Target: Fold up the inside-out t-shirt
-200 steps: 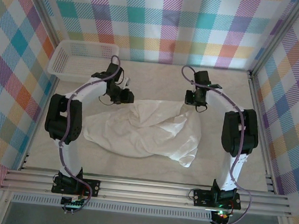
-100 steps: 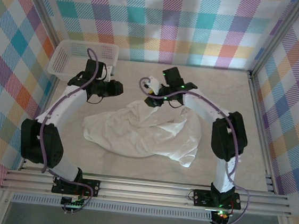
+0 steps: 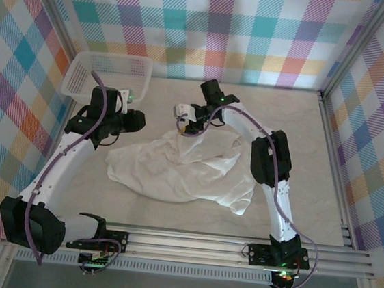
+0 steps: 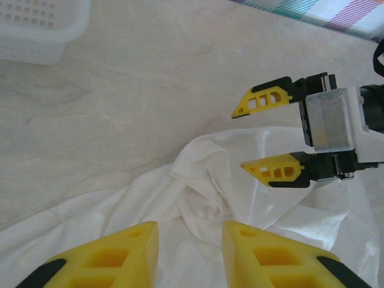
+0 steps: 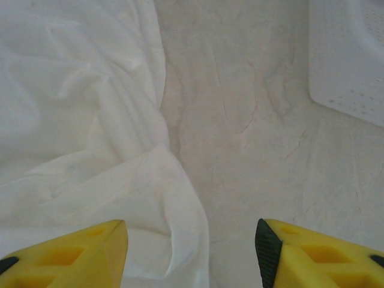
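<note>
Right of basket [image 3: 108,57], t-shirt [image 3: 183,167]: crumpled white heap on surface [image 3: 297,127], apart from basket, nearer the arm bases.
Left pincer [image 4: 187,240]: released, fingers parted, just past basket's near right corner, shirt fabric below.
Right pincer [image 4: 239,139]: released wide, farther right of basket, over shirt edge.

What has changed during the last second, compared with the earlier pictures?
The right tool swung left along the far edge of the t-shirt and now hovers open over it. The left tool, also open, drew back left, towards the mesh basket. Nothing is held. The t-shirt stayed crumpled in about the same place; the mesh basket did not move.
</note>
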